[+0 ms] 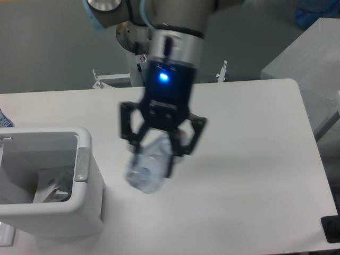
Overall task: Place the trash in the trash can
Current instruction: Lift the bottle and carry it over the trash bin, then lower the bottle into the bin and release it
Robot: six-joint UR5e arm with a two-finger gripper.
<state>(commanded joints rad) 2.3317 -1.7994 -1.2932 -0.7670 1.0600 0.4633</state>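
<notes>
My gripper [161, 144] hangs high above the table, shut on a clear plastic bottle [149, 167] that points its base toward the camera. The bottle is blurred and its label is mostly hidden behind the fingers. To the left stands the white trash can [85, 180] with a grey tab on its right wall. Inside it lies a crumpled clear wrapper [53, 186]. The bottle is to the right of the can's rim, not over its opening.
The white table [255, 159] runs to a rounded far-right corner. A grey box [308, 58] stands beyond that corner. The arm's base column [143, 37] rises behind the table. A dark object [330, 228] sits at the lower right edge.
</notes>
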